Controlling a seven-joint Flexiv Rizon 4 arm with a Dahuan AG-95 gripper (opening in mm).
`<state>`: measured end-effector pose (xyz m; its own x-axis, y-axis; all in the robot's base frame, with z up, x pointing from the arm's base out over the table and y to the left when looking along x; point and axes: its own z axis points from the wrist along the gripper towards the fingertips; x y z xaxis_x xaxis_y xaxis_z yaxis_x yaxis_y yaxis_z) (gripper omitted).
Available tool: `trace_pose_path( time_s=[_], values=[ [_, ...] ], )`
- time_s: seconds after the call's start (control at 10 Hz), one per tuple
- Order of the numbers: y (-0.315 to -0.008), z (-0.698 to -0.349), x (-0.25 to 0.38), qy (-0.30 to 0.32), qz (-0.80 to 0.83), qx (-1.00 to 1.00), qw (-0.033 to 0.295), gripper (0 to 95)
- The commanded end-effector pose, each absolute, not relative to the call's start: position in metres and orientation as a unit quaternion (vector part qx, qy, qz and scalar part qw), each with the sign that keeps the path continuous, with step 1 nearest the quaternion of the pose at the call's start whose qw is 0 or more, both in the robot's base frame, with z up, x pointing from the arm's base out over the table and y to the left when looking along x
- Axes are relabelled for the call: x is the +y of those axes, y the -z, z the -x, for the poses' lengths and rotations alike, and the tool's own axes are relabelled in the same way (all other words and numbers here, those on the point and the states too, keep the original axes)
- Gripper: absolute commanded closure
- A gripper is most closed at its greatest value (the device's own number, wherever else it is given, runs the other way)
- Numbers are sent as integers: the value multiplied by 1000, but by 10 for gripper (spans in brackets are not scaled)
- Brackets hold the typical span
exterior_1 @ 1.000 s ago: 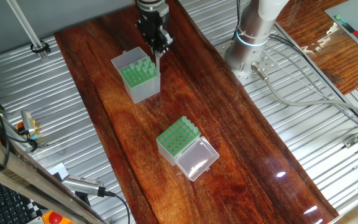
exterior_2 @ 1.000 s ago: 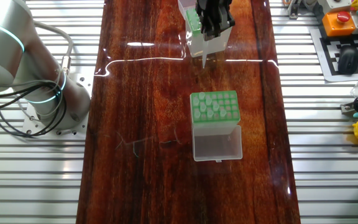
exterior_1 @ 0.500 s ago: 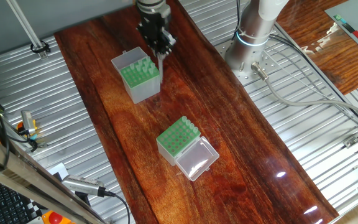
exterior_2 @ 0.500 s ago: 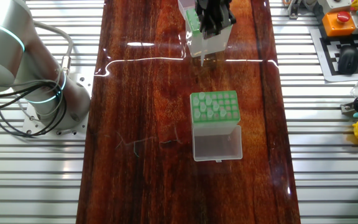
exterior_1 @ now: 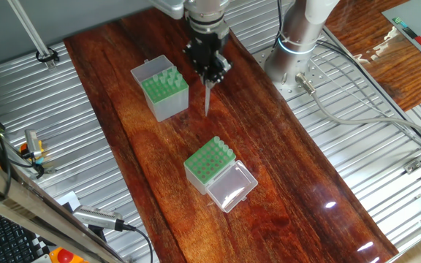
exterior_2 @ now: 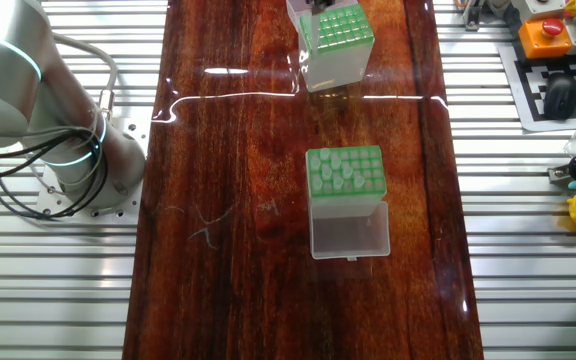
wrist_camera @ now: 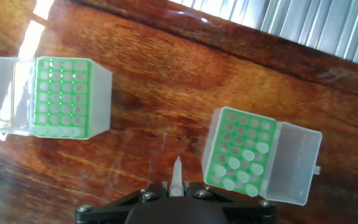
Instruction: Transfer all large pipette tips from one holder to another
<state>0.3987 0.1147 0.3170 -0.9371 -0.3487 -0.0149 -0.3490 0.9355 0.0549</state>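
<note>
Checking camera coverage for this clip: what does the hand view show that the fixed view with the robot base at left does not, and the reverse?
Only the hand view shows the end effector shut on a slim pale translucent pipette tip above the wood. Only that fixed view shows the silver robot base; the end effector is out of frame there. Both show the taller grey-sided box with a green hole plate, the shorter green-topped box with an open clear lid, and the dark wooden tabletop.

The gripper [wrist_camera: 174, 194] is cut off at the hand view's 6 o'clock edge, its fingertips visible. The other fixed view clips the taller holder [exterior_2: 334, 40] at 12 o'clock; gripper absent there.
</note>
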Motion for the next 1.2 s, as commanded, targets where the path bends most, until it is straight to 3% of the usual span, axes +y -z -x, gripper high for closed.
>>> trace_pose_path(
  time_s=[0.1,0.4,0.8,1.2],
  values=[
    [-316,-398,113,-15,217,976,-6,950],
    [-317,-400,121,-31,196,980,-3,950],
    [-319,-406,190,-18,138,990,-5,950],
    [-320,-406,193,-14,150,989,-3,950]
  ],
)
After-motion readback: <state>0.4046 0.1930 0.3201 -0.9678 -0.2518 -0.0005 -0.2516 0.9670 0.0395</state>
